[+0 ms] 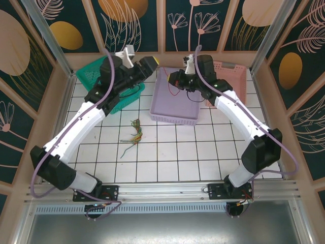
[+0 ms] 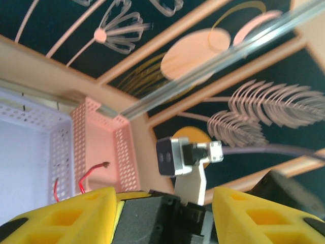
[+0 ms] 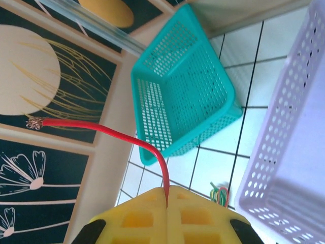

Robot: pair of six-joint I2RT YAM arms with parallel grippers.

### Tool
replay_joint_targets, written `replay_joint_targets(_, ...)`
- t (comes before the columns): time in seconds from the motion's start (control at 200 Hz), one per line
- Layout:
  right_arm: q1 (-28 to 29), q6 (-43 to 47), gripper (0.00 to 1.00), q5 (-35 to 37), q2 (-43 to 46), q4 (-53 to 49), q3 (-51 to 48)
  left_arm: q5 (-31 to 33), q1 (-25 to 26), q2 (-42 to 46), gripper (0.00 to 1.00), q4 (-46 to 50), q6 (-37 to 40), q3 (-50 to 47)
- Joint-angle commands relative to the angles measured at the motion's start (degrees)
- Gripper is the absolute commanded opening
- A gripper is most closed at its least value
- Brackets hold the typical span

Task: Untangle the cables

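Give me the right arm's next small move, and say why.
Probably open the right gripper: it is shut on one red cable, clear of the bundle on the tiles, and the cable hangs over the purple basket, so releasing should drop it in.

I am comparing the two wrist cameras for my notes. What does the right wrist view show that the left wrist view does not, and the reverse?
Right wrist view: the right pincer shut on the red cable, the teal basket, a loose cable bundle. Left wrist view: the open left pincer, the pink basket, the right arm's camera. Both: the purple basket and the red cable.
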State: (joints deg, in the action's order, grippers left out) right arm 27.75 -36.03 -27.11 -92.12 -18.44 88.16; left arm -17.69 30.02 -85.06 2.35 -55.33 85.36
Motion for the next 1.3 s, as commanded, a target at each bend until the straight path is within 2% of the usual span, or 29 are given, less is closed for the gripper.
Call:
replay_joint_targets(0.0, 0.3, -1.2, 0.00, -4.1, -1.5, -3.4, 3.4, -2.4, 0.4, -1.5, 0.54, 7.2, 9.0, 1.0)
replay_joint_targets(0.12, -0.5, -4.6, 0.00, -9.1, -3.6, -4.1, 4.4, 2.3, 0.4, -1.3, 0.61, 10.5, 12.6, -0.4)
replay_joint_targets(0.34, -0.2, -6.1, 0.00, -14.2, -4.5, -3.4, 4.2, 1.5, 0.3, -3.3, 0.59, 8.6, 12.2, -1.9)
replay_joint_targets(0.465, -0.2, -7.5, 0.00, -15.0, -3.3, -1.1, 2.6, 2.0, 0.4, -4.1, 0.46, 7.7, 11.0, -2.6)
replay_joint_targets(0.626, -0.1, -8.4, 0.00, -16.1, -3.1, 0.1, 1.8, 1.8, 0.4, -4.5, 0.39, 6.8, 10.0, -3.5)
replay_joint_targets(0.691, 0.0, -8.4, 0.00, -16.5, -3.2, 0.2, 1.8, 2.3, 0.3, -4.5, 0.29, 6.3, 9.8, -3.5)
replay_joint_targets(0.736, 0.2, -8.3, 0.00, -16.7, -3.2, 0.2, 1.6, 2.9, 0.4, -4.5, 0.19, 6.2, 9.6, -3.3)
replay_joint_targets(0.776, 0.3, -8.1, 0.00, -16.9, -3.1, 0.1, 1.6, 4.0, 0.3, -4.6, 0.05, 6.7, 9.5, -3.0)
replay_joint_targets(0.806, 0.3, -8.0, 0.00, -16.9, -3.0, 0.0, 1.5, 5.4, 0.2, -4.6, 0.00, 7.5, 9.3, -2.6)
replay_joint_targets(0.941, 0.5, -5.9, 0.00, -15.8, -3.1, -2.3, 1.3, 10.7, -0.1, -4.4, 0.00, 11.1, 10.7, 0.1)
replay_joint_targets(1.006, 0.5, -4.4, 0.11, -14.3, -3.0, -3.8, 1.7, 13.7, -0.3, -3.8, 0.00, 12.4, 11.5, 1.2)
replay_joint_targets(1.051, 0.4, -3.8, 0.11, -13.8, -2.7, -3.7, 1.5, 14.8, -0.7, -3.4, 0.00, 12.7, 11.6, 1.4)
replay_joint_targets(1.081, 0.4, -3.7, 0.00, -13.9, -2.4, -2.9, 1.3, 14.5, -1.2, -3.2, 0.00, 12.5, 11.5, 1.5)
replay_joint_targets(1.296, 0.2, -5.2, 0.00, -14.3, -4.4, -1.8, 3.7, 6.6, -1.6, -2.8, 0.02, 6.4, 9.6, -0.7)
